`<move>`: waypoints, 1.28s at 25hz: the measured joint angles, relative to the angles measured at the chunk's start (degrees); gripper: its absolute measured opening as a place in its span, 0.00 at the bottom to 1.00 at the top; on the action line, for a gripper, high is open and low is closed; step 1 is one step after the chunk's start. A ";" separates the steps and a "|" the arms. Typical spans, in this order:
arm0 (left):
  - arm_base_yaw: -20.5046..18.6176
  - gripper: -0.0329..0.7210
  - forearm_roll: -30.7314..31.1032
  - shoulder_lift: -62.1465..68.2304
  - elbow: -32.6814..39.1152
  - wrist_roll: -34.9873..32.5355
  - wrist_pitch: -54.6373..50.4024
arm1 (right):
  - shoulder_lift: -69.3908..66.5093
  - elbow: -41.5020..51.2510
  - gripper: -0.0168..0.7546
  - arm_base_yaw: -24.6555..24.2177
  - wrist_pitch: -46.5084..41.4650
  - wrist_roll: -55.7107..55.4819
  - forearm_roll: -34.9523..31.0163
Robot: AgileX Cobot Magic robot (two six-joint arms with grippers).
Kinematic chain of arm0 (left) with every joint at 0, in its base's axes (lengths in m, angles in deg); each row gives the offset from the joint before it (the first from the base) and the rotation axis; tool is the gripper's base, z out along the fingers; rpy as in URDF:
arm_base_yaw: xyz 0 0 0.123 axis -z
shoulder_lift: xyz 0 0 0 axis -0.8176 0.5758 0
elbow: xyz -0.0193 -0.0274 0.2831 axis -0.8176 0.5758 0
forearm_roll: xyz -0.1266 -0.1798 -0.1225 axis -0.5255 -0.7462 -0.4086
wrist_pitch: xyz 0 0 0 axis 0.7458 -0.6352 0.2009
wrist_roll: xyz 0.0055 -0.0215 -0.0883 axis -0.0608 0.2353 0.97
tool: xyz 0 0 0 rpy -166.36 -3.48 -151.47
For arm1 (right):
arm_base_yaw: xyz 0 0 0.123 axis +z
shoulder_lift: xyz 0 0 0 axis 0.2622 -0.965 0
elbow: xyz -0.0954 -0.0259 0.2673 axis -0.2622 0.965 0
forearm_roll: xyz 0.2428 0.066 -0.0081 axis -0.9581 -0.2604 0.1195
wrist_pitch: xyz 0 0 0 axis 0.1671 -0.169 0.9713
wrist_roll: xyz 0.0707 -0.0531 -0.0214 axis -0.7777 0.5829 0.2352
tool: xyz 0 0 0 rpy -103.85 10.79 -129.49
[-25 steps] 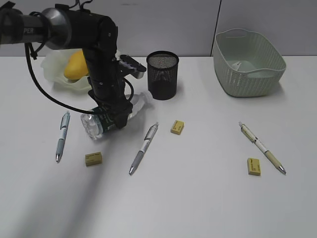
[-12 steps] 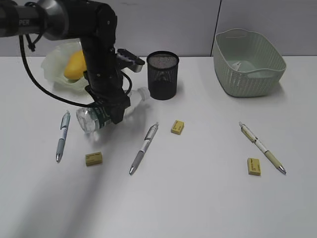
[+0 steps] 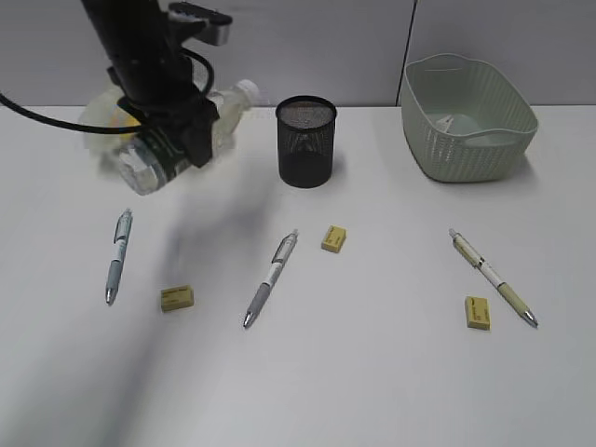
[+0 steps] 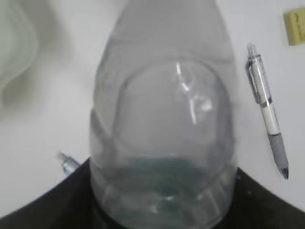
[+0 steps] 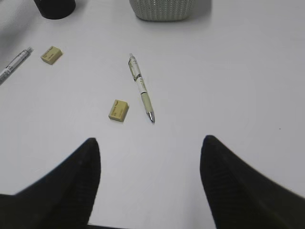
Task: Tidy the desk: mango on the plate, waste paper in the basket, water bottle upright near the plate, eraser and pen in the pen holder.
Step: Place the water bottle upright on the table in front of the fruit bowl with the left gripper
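Three pens lie loose on the desk (image 3: 372, 372): a left pen (image 3: 116, 255), a middle pen (image 3: 271, 277) and a right pen (image 3: 492, 277). Three yellow erasers lie among them, a left eraser (image 3: 176, 297) near the left pen, a middle eraser (image 3: 333, 238) just beside the middle pen's top, and a right eraser (image 3: 477, 312) close to the right pen.

The left gripper (image 3: 172, 140) is raised above the desk at the far left, its jaws closed around the water bottle (image 3: 172, 144). The bottle is held clear of the surface and tilted, its base low to the left and its cap high to the right, in front of the plate (image 3: 96, 130). In the left wrist view the clear upper part of the bottle fills the middle of the frame. A little yellow of the mango (image 3: 119, 119) shows behind the arm, on the plate.

The pen holder (image 3: 305, 141) stands upright at mid-desk. The basket (image 3: 467, 116) sits at the far right, with the waste paper (image 3: 448, 122) inside it.

The right gripper (image 5: 150, 167) hangs over bare desk with its fingers spread wide, holding nothing.
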 joint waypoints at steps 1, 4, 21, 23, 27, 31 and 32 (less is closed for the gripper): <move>-0.81 0.69 -0.49 -1.62 1.19 0.00 0.00 | 0.00 0.00 0.70 0.00 0.00 0.00 -0.07; -4.79 0.69 -2.39 -6.76 5.74 0.17 0.00 | 0.00 0.00 0.70 0.00 0.00 0.00 -0.07; -21.30 0.68 -13.37 -45.39 56.03 0.23 49.60 | 0.00 0.00 0.70 0.00 0.02 0.00 -0.12; -21.30 0.68 -17.25 -46.22 60.76 0.23 59.91 | 0.00 0.00 0.70 0.00 0.02 0.00 -0.18; -21.13 0.68 -26.07 -45.60 68.06 0.23 76.74 | 0.00 0.00 0.70 0.00 0.02 0.00 -0.18; -19.27 0.68 -27.23 -41.82 69.75 0.28 90.72 | 0.00 0.00 0.70 0.00 0.07 0.00 -0.23; -18.48 0.68 -26.60 -40.27 69.75 0.34 93.87 | 0.00 0.00 0.70 0.00 0.07 0.00 -0.23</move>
